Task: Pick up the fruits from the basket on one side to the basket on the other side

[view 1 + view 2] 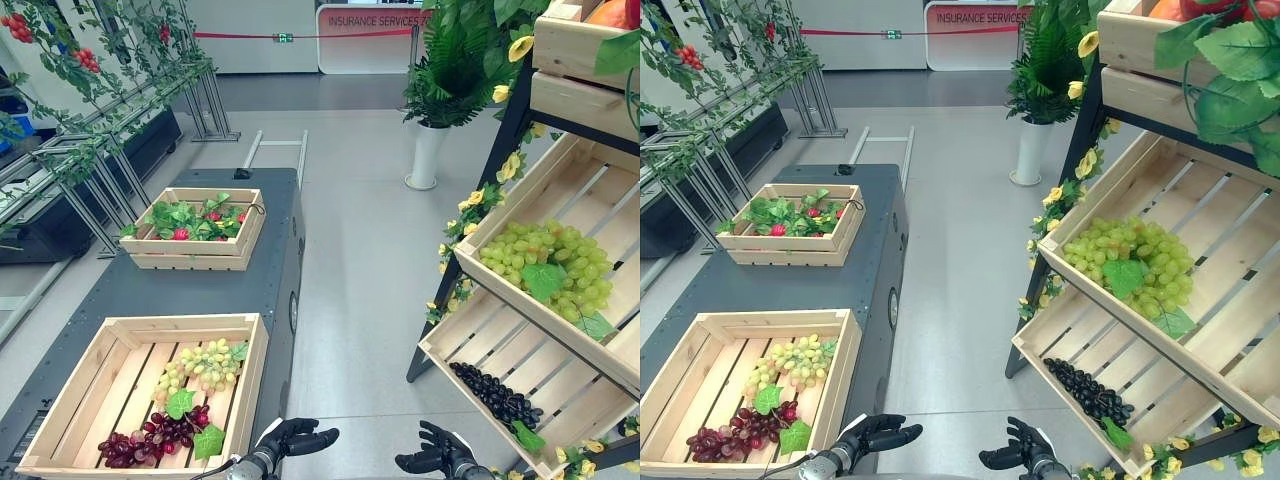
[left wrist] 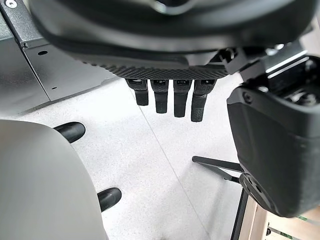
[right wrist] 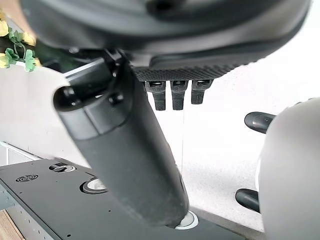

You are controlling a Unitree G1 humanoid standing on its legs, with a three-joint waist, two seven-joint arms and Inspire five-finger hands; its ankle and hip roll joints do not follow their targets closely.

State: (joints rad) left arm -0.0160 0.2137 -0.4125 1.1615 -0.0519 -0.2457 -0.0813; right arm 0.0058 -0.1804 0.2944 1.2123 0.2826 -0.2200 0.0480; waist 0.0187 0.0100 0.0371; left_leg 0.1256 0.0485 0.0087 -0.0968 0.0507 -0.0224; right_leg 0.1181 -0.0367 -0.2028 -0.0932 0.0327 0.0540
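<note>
Fruits for transfer lie on both sides of the robot. On its left, the near wooden basket (image 1: 60,400) stands on the dark worktop (image 1: 200,290) and holds a green grape bunch (image 1: 205,365) and a red grape bunch (image 1: 150,437), each with leaves. A far basket (image 1: 195,255) on the same worktop holds leafy greens with small red fruits (image 1: 180,234). On the robot's right, a tilted wooden shelf stand carries a middle crate (image 1: 600,190) with a large heap of green grapes (image 1: 545,265) and a lower crate (image 1: 470,335) with black grapes (image 1: 497,395).

The left robot hand (image 1: 290,438) hangs low, just beside the worktop's near corner, over the floor. Its own wrist view shows the fingers (image 2: 162,97) relaxed and only slightly bent, with nothing between them and the thumb. The right robot hand (image 1: 430,455) hangs low over the floor near the foot of the shelf stand, its fingers (image 3: 172,95) likewise loose and empty.

Assessment: no fruit is in hand and neither hand is near a fruit; the task stands at the approach step, before any pick. Which side serves as source cannot be settled from this moment. The black grapes lie nearest the right hand; the red bunch lies nearest the left. The next move calls for raising one hand over a crate rim, descending onto a bunch, and closing around its body or stem without snagging the leaves.
</note>
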